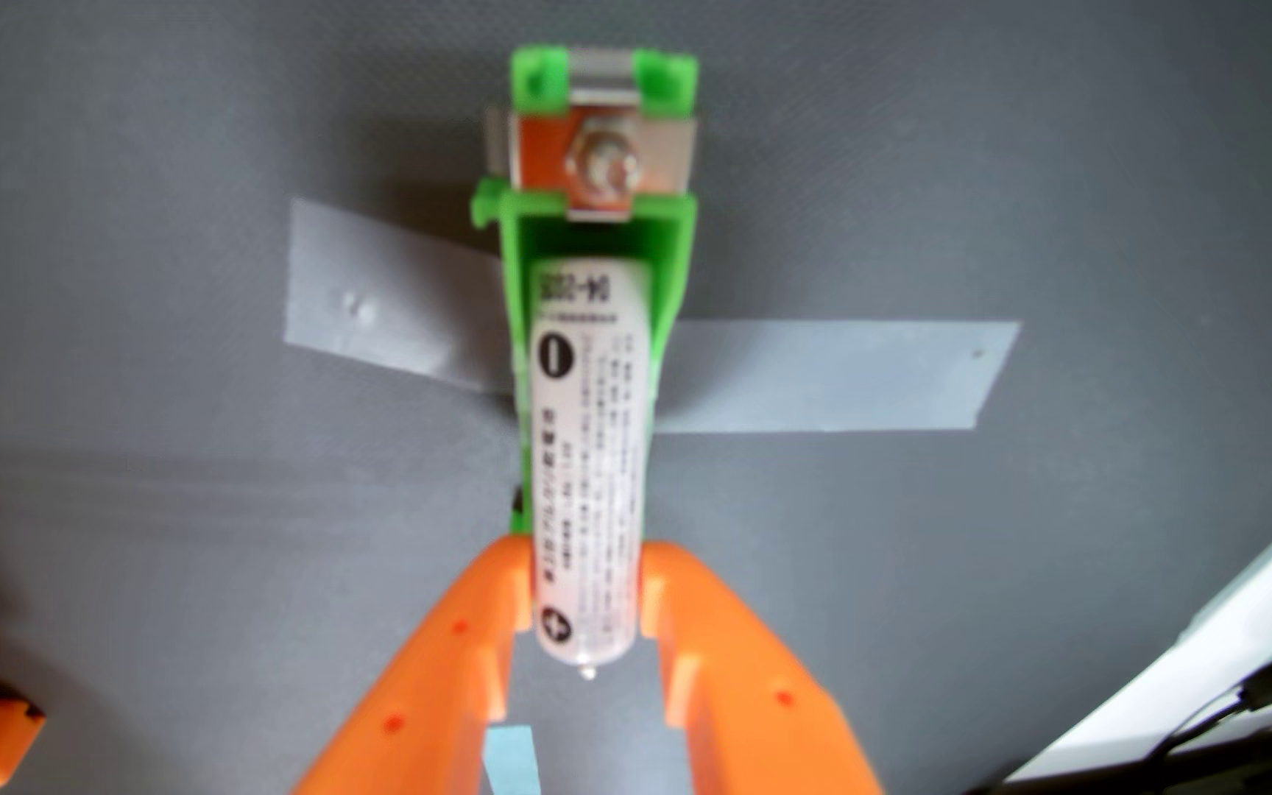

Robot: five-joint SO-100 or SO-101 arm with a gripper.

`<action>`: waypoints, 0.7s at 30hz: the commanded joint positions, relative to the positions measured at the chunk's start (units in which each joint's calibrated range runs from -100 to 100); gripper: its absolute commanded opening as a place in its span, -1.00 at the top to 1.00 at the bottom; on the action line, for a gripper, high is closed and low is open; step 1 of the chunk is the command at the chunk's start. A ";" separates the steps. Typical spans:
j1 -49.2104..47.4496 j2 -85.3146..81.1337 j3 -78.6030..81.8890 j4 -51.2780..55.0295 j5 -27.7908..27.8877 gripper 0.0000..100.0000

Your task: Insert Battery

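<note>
Wrist view: my orange claw (585,588) grips white battery (592,459), far end inside green holder (593,252) taped to grey desk (159,191); metal contact (602,164) beyond.

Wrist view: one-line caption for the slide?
Orange fingers grip a white battery, its far end inside the taped-down green holder, short of the metal contact.
</note>
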 commanded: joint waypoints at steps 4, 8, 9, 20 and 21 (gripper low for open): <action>-0.61 -0.90 0.31 -0.49 0.25 0.95; -1.31 -0.90 1.39 -0.83 0.25 0.95; -1.31 -0.90 1.39 -0.83 0.25 0.95; -1.43 -0.98 2.83 -2.61 0.20 0.76; -1.43 -0.98 2.83 -3.20 0.20 0.75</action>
